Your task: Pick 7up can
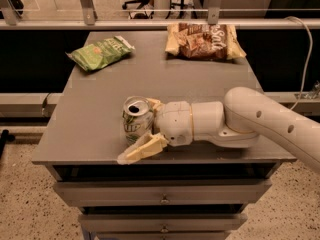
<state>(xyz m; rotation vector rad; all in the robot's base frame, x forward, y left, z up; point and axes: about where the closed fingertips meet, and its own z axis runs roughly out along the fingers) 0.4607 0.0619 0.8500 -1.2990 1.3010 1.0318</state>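
The 7up can (135,124) stands upright near the front edge of the grey table (90,114). It is silver-white with green lettering and an opened top. My gripper (136,130) reaches in from the right on a white arm and straddles the can. One cream finger (142,150) lies in front of the can, near the table's edge. The other finger (153,104) shows just behind the can, mostly hidden by it. The fingers are open, with a small gap between the front finger and the can.
A green crisp bag (100,52) lies at the back left of the table. A brown snack bag (204,40) lies at the back right. Drawers (162,194) sit under the tabletop. A railing and a cable run behind the table.
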